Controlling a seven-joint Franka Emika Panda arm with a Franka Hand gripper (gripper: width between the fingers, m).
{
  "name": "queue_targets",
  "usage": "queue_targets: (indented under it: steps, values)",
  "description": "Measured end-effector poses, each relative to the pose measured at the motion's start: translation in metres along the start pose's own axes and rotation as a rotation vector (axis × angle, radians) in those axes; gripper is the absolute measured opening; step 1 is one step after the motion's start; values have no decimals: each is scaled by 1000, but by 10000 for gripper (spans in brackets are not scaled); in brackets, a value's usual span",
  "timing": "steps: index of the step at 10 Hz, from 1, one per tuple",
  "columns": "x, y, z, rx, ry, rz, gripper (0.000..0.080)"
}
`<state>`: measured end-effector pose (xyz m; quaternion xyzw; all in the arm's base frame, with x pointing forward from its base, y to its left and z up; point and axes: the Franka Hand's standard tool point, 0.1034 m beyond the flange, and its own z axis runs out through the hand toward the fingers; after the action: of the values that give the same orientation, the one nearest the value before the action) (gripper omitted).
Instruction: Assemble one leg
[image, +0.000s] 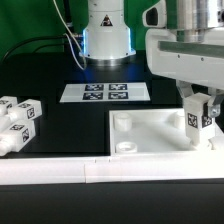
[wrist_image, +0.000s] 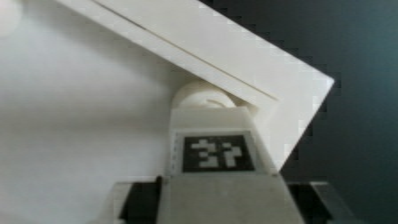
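My gripper (image: 199, 112) is shut on a white leg (image: 199, 122) with a black-and-white tag and holds it upright over the near right corner of the white square panel (image: 150, 130). In the wrist view the leg (wrist_image: 217, 150) fills the space between the dark fingers (wrist_image: 143, 200), and its far end sits at a round corner socket (wrist_image: 205, 98) by the panel's raised rim. Whether the leg touches the socket is hidden. Several more tagged legs (image: 20, 120) lie on the exterior view's left.
The marker board (image: 105, 92) lies flat behind the panel, before the arm's base (image: 105, 40). A long white rail (image: 60, 168) runs along the front edge. The panel has another round socket (image: 122, 120) at its far left corner.
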<state>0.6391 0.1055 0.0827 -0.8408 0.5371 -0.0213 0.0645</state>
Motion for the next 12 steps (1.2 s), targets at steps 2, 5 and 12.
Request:
queue_targets:
  steps: [2,5,12]
  values:
    - [-2,0,1,-3,4,97,285]
    - [-4,2,3,-21,17,-335,526]
    - [0,-2,1,-82,46,-1178,649]
